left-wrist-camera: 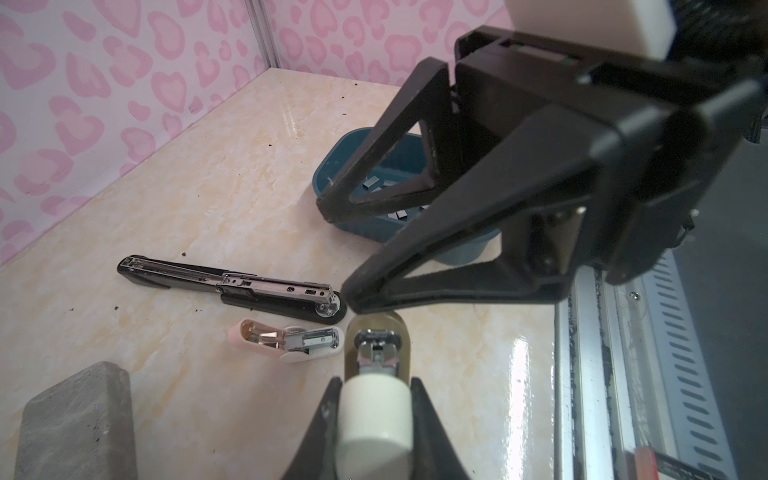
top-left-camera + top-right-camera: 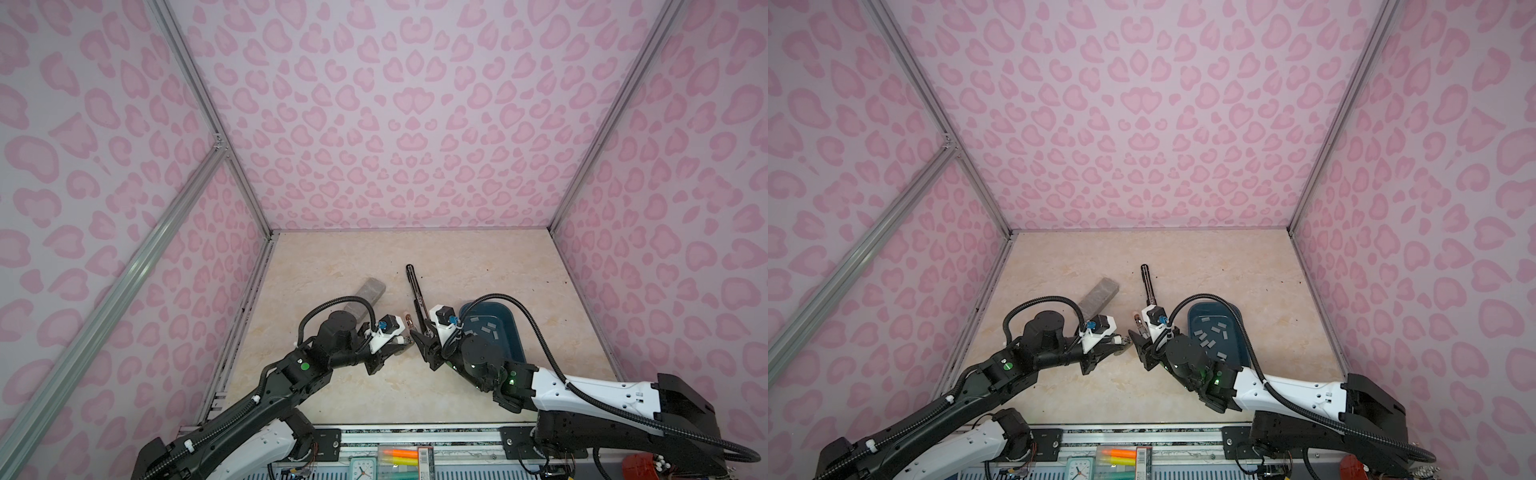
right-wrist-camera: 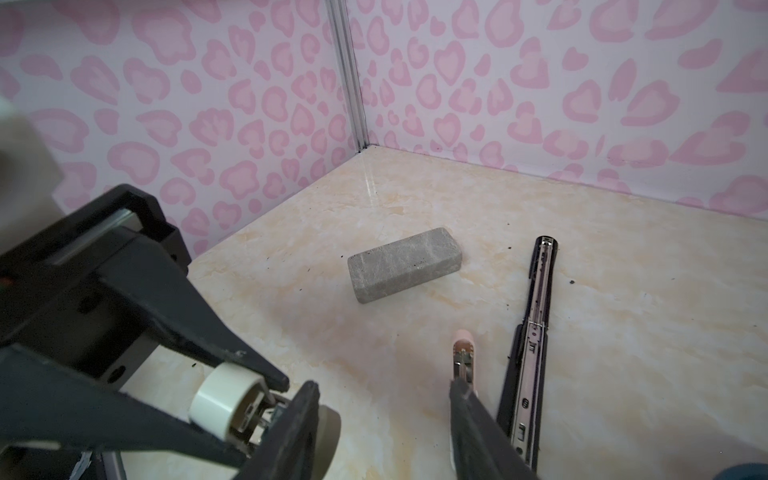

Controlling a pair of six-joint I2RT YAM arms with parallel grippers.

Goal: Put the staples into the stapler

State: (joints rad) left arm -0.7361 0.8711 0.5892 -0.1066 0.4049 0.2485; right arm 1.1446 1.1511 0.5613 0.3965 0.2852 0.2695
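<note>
The black stapler (image 2: 413, 286) (image 2: 1148, 282) (image 1: 232, 286) (image 3: 536, 316) lies opened out flat on the table, its metal channel facing up. The staples (image 2: 486, 330) (image 2: 1208, 334) (image 1: 386, 187) are small grey strips scattered in a blue tray (image 2: 511, 324) (image 1: 332, 166). My left gripper (image 1: 376, 382) (image 2: 399, 347) is shut on a small cream stapler (image 1: 376, 415) (image 3: 220, 399), held out towards the right arm. My right gripper (image 3: 382, 386) (image 1: 340, 255) (image 2: 419, 338) is open. One finger is at the cream stapler's tip, the other over a small pink stapler (image 1: 286, 338) (image 3: 462, 353).
A grey speckled block (image 2: 365, 297) (image 3: 403, 266) lies at the back left of the staplers. Pink patterned walls close three sides. Beyond the front rail sit a small clock and highlighters (image 2: 399, 455). Dark crumbs dot the table.
</note>
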